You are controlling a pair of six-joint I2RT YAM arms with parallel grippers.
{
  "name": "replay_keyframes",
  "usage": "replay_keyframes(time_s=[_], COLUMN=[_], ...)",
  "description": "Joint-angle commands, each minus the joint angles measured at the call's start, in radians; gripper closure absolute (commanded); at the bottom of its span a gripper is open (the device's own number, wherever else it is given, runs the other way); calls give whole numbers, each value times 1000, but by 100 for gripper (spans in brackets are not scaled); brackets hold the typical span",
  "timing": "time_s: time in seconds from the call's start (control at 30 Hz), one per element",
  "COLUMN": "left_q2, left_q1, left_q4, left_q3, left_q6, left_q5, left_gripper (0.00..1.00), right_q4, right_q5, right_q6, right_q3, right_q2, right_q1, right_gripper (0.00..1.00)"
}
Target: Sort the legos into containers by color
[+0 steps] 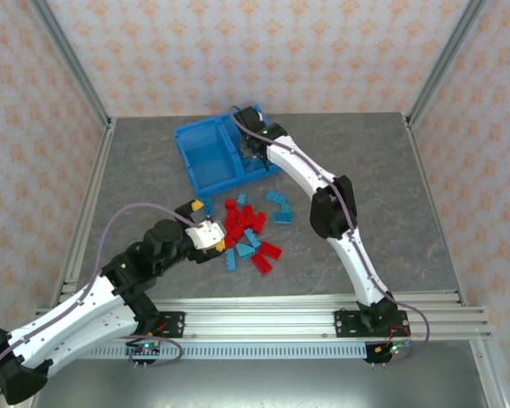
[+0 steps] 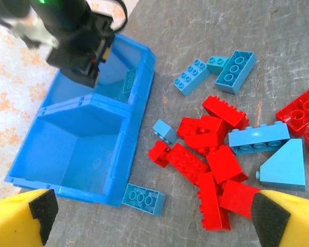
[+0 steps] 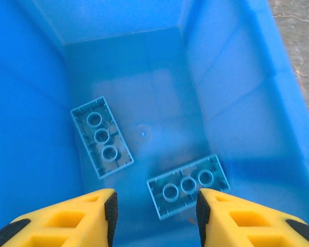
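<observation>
Overhead, the grey table (image 1: 391, 212) carries the blue bin (image 1: 184, 153) at far centre. The right gripper (image 3: 156, 206) hangs inside its right compartment, jaws apart and empty, screening it from above. Two light blue bricks (image 3: 102, 136) lie studs-down on that floor. The left gripper (image 2: 155, 213) is spread wide over the mixed legos (image 1: 246, 229), which sit nearer than the bin.

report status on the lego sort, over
Left gripper open, over the pile. Right gripper open, empty, over the bin. Two blue bricks inside it. Nothing in the way.
</observation>
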Motion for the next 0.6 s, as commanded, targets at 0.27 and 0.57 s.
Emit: replay_keyframes(time_s=[0.27,0.57], left_q2=[36,314], left_q1=[43,36], left_q4=[-72,-603], left_q3=[231,379], left_q6=[-777,-1742], left_q5=[-160,-128], left_gripper=[0,16], right_q4=[145,79], right_q5=[-268,-151], right_q6=[99,200], right_q3=[-810,-1161], right_q2=[-872,-1244], right_q1=[12,10], right_gripper=[33,13])
